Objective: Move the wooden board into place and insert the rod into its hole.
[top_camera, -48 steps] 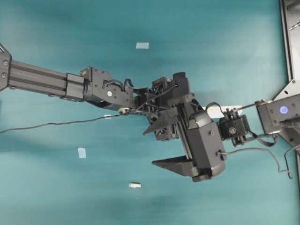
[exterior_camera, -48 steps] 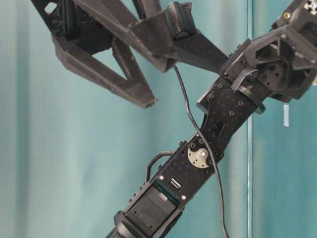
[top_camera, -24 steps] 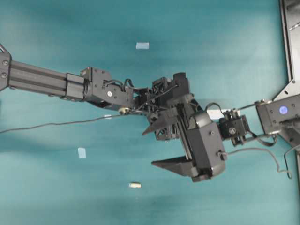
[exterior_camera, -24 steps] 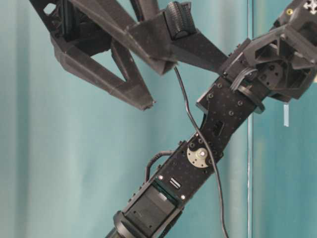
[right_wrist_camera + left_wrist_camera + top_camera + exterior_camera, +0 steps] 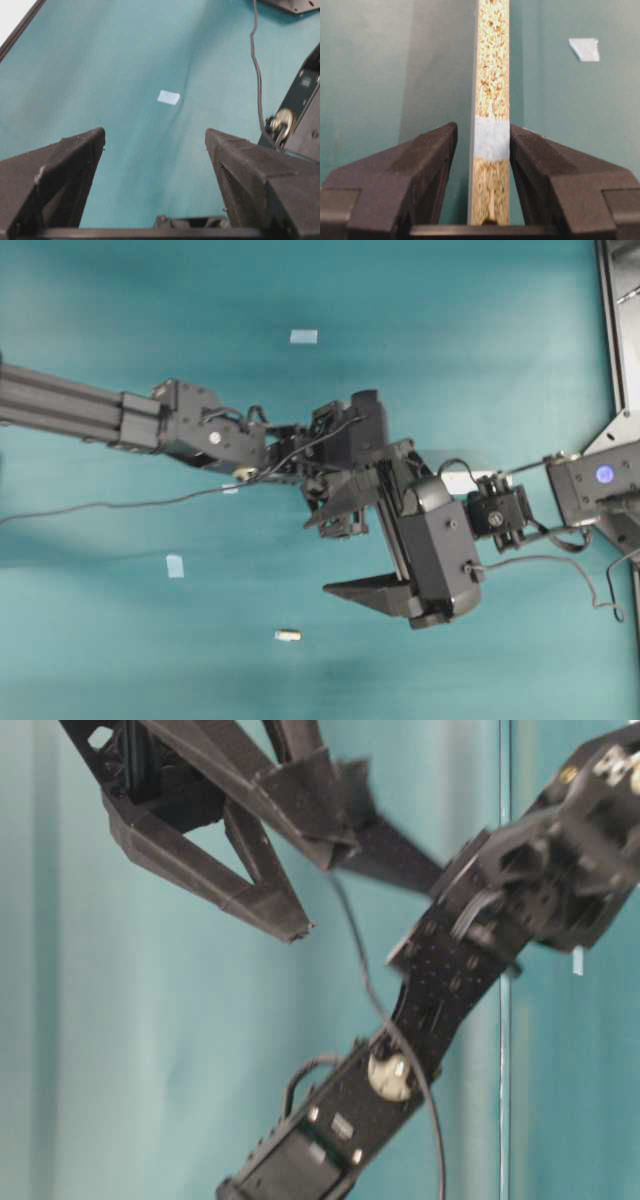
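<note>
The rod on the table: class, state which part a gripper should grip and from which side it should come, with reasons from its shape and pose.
Grip the rod across its middle, coming straight down from above. It lies flat on the table, lengthwise left to right in the overhead view, so the jaws should probably close on its long curved sides, not its ends.

No readable txt, labels or nos. anywhere in these views.
</note>
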